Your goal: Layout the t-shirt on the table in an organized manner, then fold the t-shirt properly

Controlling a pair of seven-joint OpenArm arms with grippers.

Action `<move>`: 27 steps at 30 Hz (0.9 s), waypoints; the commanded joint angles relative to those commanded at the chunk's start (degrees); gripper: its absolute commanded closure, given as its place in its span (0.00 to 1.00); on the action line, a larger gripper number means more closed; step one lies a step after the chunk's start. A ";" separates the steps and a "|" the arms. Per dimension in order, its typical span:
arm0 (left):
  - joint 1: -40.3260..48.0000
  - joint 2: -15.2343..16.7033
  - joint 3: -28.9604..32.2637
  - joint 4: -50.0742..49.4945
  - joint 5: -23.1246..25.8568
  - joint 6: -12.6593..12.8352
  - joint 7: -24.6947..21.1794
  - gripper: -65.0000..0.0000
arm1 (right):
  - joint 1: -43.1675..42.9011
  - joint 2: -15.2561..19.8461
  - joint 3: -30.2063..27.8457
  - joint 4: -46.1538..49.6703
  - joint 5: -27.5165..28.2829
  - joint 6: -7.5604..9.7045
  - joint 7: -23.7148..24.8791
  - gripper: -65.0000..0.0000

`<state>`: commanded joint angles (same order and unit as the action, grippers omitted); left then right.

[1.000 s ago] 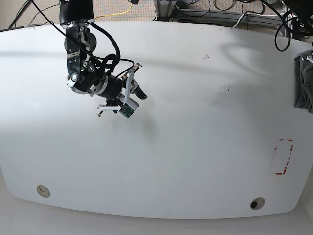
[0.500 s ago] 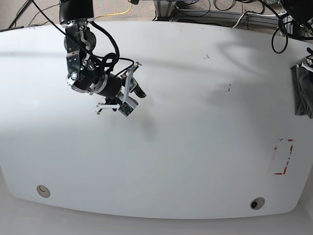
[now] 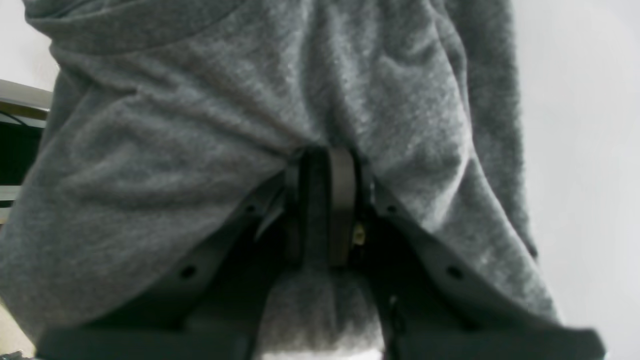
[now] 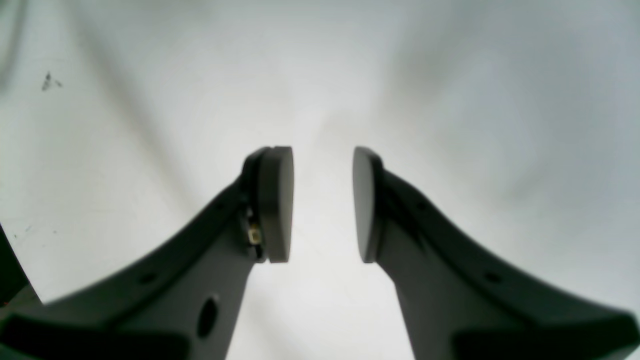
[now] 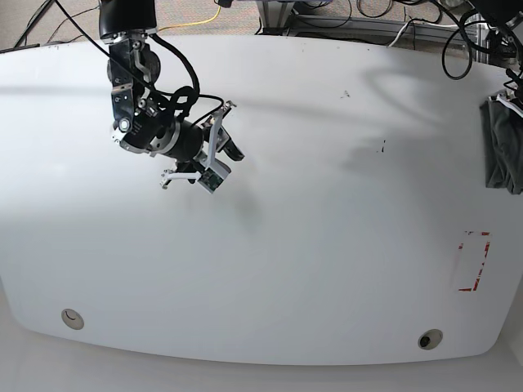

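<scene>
The left tool [image 3: 325, 200] is clenched on the soft dark grey t-shirt [image 3: 200, 150], which hangs around it. The right tool [image 4: 322, 200] is released above the shiny white bench [image 5: 327, 245].

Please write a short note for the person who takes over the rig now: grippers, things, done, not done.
Left gripper: shut on the t-shirt, which hangs bunched at the table's far right edge in the base view.
Right gripper: open, empty, above the table's left part.
Done: the shirt is gripped.
Left: lay it out flat on the table, then every fold.
</scene>
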<state>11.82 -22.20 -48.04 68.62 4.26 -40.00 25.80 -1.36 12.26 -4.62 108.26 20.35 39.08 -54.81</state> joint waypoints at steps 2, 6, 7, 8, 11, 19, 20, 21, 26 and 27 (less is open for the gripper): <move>0.00 -0.09 -0.09 0.09 0.00 0.00 0.00 0.91 | 0.00 0.00 0.00 0.00 0.00 0.00 0.00 0.71; -0.09 -0.18 -1.76 4.48 -0.09 0.00 0.26 0.91 | 0.09 -0.09 -0.18 0.00 0.00 0.00 0.00 0.71; -0.09 -0.09 -2.11 5.80 -0.09 0.00 0.70 0.91 | 0.09 -0.09 -0.09 0.00 0.00 0.00 0.00 0.71; -0.18 0.00 -2.29 7.30 -0.09 0.00 1.58 0.91 | 0.09 -0.09 -0.09 0.09 0.00 0.00 0.00 0.71; -1.23 0.18 -2.11 10.90 -0.70 0.00 2.99 0.91 | 0.09 0.35 -0.09 2.73 -0.70 -0.18 0.26 0.71; -4.04 5.36 3.69 22.07 -4.57 0.00 -0.79 0.91 | 0.09 1.41 0.09 7.12 -1.58 -0.53 3.25 0.71; -4.22 6.15 5.01 23.38 -4.48 0.00 -1.67 0.91 | 0.00 1.58 -0.09 7.03 -2.46 -0.53 4.66 0.71; -4.22 7.30 7.21 25.32 -4.40 0.00 -2.99 0.91 | -0.26 1.85 -0.35 7.03 -4.04 -0.53 6.86 0.71; -2.81 10.64 14.51 32.53 -4.31 5.23 -5.98 0.91 | -3.16 0.70 -0.26 6.86 -13.54 -0.53 15.91 0.71; -2.29 11.16 15.74 33.49 -4.31 6.29 -6.42 0.91 | -3.69 0.09 -0.09 6.86 -15.56 -0.53 17.76 0.71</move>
<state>9.54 -11.03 -32.31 102.11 -0.04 -33.71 19.38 -5.05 12.35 -4.70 115.12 4.79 38.55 -37.05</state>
